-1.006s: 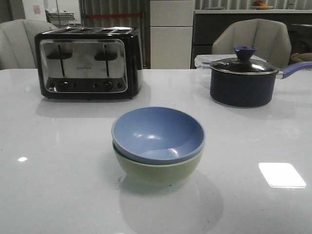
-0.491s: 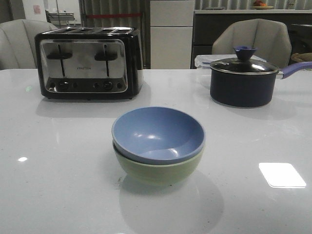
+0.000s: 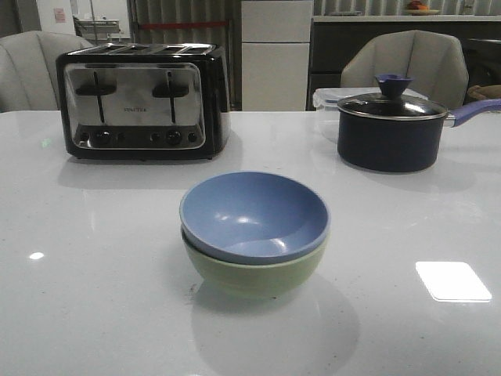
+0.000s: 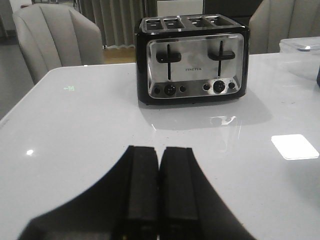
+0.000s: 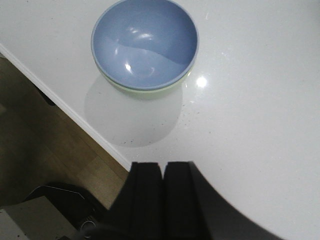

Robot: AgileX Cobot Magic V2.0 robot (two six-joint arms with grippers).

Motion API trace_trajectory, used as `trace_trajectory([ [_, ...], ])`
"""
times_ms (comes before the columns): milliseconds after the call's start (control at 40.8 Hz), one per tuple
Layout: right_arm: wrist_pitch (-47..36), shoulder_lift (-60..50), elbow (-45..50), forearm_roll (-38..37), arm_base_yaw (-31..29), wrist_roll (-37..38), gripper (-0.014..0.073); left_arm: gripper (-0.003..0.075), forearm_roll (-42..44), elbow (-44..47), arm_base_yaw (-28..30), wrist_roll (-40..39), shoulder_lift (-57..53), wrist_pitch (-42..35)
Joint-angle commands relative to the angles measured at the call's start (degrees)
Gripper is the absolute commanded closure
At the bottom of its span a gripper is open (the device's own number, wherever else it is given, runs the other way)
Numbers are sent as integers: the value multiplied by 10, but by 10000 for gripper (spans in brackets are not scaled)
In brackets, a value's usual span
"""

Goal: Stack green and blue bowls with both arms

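The blue bowl (image 3: pixel 254 215) sits nested inside the pale green bowl (image 3: pixel 254 272) in the middle of the white table, slightly tilted. The stack also shows in the right wrist view, the blue bowl (image 5: pixel 145 42) over the green bowl's rim (image 5: pixel 145 90). My right gripper (image 5: pixel 163 167) is shut and empty, above the table near its edge, apart from the bowls. My left gripper (image 4: pixel 159 152) is shut and empty, over bare table facing the toaster. Neither gripper shows in the front view.
A black and chrome toaster (image 3: pixel 141 102) stands at the back left. A dark lidded saucepan (image 3: pixel 389 129) with a blue handle stands at the back right, a clear lidded container (image 3: pixel 327 98) behind it. Chairs stand behind the table. The table's edge (image 5: pixel 65 110) and wooden floor show beside my right gripper.
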Motion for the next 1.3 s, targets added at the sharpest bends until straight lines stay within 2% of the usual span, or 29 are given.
trace_trajectory([
  [0, -34, -3, -16, -2, 1, -7, 536, 627, 12, 11, 1, -39, -8, -94],
  [196, -34, -3, -16, -2, 1, -7, 536, 627, 25, 64, 1, -58, -27, -153],
  [1276, -35, -6, -16, -2, 1, -7, 536, 627, 23, 64, 1, -58, -27, -164],
])
